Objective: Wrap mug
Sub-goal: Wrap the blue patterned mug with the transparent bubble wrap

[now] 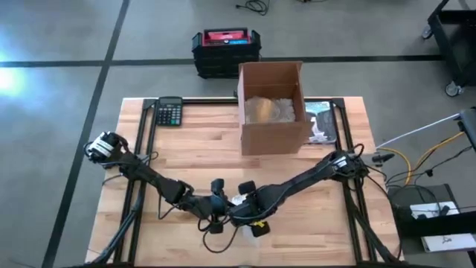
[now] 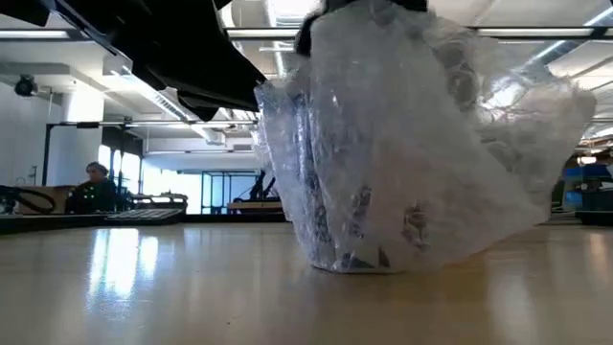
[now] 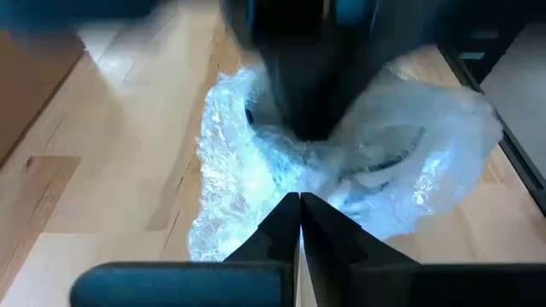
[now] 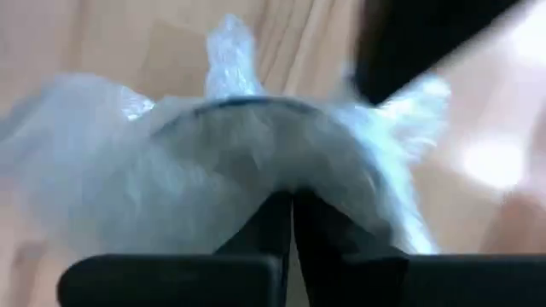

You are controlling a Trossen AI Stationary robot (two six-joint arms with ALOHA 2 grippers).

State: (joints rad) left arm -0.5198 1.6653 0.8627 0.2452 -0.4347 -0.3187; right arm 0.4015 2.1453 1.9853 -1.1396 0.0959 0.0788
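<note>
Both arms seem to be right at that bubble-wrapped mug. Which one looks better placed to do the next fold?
Probably the right. Its gripper sits directly over the mug bundle, fingers shut at the wrap, while the left gripper is at the wrap too.

The high view is evenly and brightly lit from above, and only faint shadows are cast on the wooden table point(image 1: 186, 141). A pale glare patch is seen on the grey floor point(image 1: 15, 78) at 9 o'clock. In the low view, ceiling strip lights point(image 2: 57, 34) are seen at 11 o'clock and the bright windows are mirrored as soft streaks on the tabletop; highlights are scattered across the bubble wrap point(image 2: 412, 144), and the near foreground is rendered soft. Both wrist views are blurred: the wrap is washed to a bluish white, edges are smeared, and the dark fingers point(image 3: 299, 230) are left without detail.
</note>
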